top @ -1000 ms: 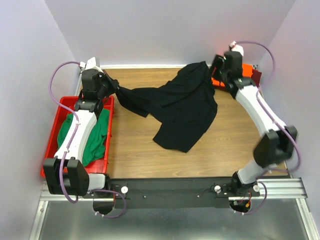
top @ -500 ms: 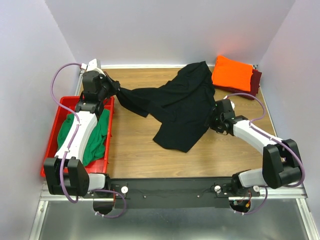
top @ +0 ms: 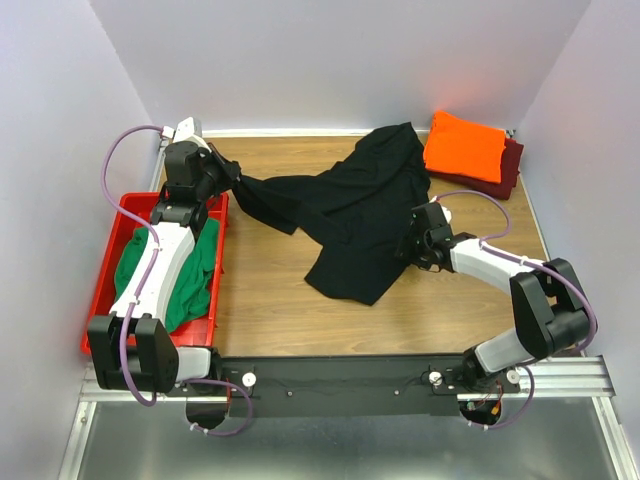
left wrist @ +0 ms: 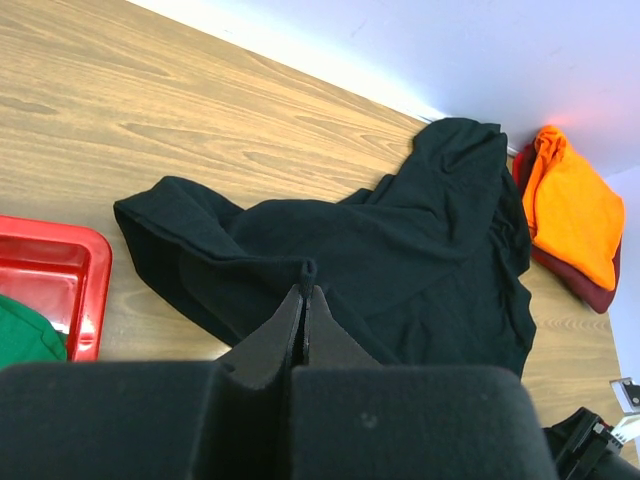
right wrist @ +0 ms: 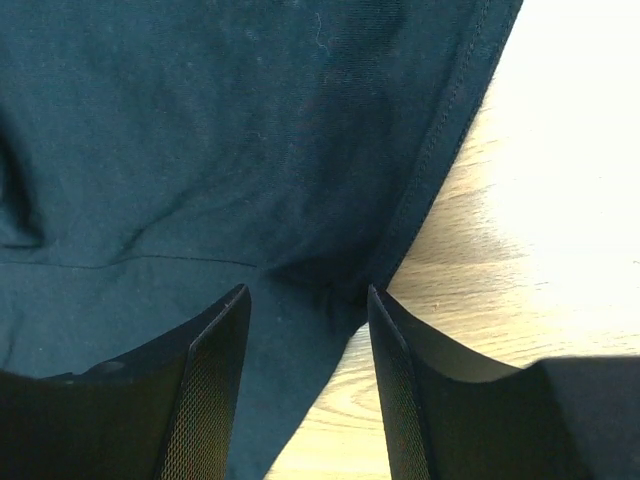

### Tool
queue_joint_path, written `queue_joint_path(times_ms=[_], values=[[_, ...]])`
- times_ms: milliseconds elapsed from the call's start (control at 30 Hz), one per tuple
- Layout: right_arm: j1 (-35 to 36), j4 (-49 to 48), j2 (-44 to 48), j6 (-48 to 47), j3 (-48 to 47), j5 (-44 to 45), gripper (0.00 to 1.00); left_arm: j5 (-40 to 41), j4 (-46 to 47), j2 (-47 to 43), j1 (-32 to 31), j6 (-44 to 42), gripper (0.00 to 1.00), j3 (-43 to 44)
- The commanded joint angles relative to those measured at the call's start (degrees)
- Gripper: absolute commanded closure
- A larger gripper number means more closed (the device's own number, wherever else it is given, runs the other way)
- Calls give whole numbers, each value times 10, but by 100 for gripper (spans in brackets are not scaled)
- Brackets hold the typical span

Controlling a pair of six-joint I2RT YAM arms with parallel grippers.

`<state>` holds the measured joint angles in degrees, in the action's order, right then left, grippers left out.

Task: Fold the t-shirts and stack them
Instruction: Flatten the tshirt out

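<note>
A black t-shirt (top: 360, 215) lies crumpled across the middle of the table. My left gripper (top: 236, 181) is shut on a pinch of the black t-shirt's (left wrist: 400, 260) left edge, holding it at the tray's far corner. At the shirt's right hem, my right gripper (top: 408, 248) stands open, its fingers straddling the black cloth (right wrist: 200, 150) and its hem, not closed on it. A folded orange t-shirt (top: 465, 146) rests on a folded maroon t-shirt (top: 507, 170) at the back right. A green t-shirt (top: 190, 265) lies in the red tray (top: 110, 255).
The red tray sits at the table's left edge under my left arm. Purple walls close in the back and both sides. Bare wood (top: 300, 320) lies between the black shirt and the arm bases.
My right arm swung from the orange stack at the back right down to the black shirt's right hem, and its jaws narrowed. The left gripper kept its hold without moving.
</note>
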<state>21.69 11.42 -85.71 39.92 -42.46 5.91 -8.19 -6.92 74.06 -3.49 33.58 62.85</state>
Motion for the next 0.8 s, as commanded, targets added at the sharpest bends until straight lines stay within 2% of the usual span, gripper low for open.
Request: queue_joint_path(times_ms=[0, 100, 133, 200, 433, 633, 767], values=[[5, -14, 14, 12, 13, 31, 43, -11, 12, -9, 1, -8, 100, -8], [5, -15, 18, 13, 24, 45, 43, -10, 13, -8, 1, -7, 100, -9], [5, -14, 10, 12, 24, 42, 48, -11, 13, -8, 1, -6, 100, -9], [6, -13, 0, 12, 24, 36, 51, -13, 14, -7, 1, -6, 100, -9], [9, -10, 14, 9, 36, 63, 51, -14, 13, -2, 1, -6, 100, -11], [19, -9, -21, 9, 29, 71, 51, -14, 15, 3, -2, -4, 100, -11], [24, -10, -33, 5, 25, 77, 58, -14, 15, 6, -4, -4, 100, -12]])
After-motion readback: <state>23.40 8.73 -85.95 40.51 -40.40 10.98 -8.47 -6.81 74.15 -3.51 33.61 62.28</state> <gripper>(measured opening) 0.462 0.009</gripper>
